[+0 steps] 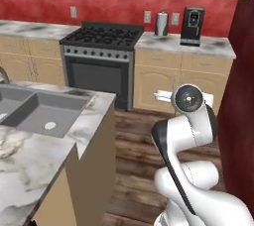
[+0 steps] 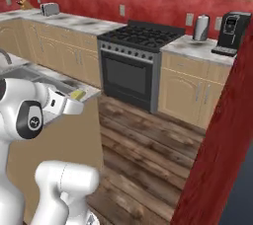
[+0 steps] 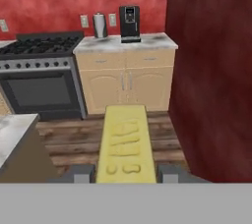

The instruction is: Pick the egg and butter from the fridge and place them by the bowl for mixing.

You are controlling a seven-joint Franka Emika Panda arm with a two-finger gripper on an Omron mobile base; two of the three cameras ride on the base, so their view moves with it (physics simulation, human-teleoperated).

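The gripper [image 3: 125, 173] is squeezed tight on the butter [image 3: 124, 143], a pale yellow block. In the hand view the block sits right btwn the two dark finger tips [image 3: 81, 173], one tip on each long side, both touching it. Most of the block sticks out past the tips, pointing away from the hand twd the far cabinets. Its top face has a few soft dents on it.

From the right base view, a bit of the butter [image 2: 77, 94] peeks out at the end of the white hand, up in the air next to the edge of the island counter [image 2: 59, 82]. The block is not resting on anything, just held by the tips.

From the left base view the arm [image 1: 191, 121] bends up at the lower right, w/ the hand end pointing away twd the far cabinets over the wood floor [image 1: 139, 141]. The jaws are too hidden there to say much.

Around the room: a marble island w/ a grey sink [image 1: 42, 113] at the left. Across the floor stands a black stove [image 1: 101, 61] w/ tan cabinets beside it. On the far counter, well apart from the hand, are a black coffee machine [image 3: 129, 23] and a small silver can [image 3: 100, 25]. A dark red wall [image 3: 211, 70] stands close on the right side.
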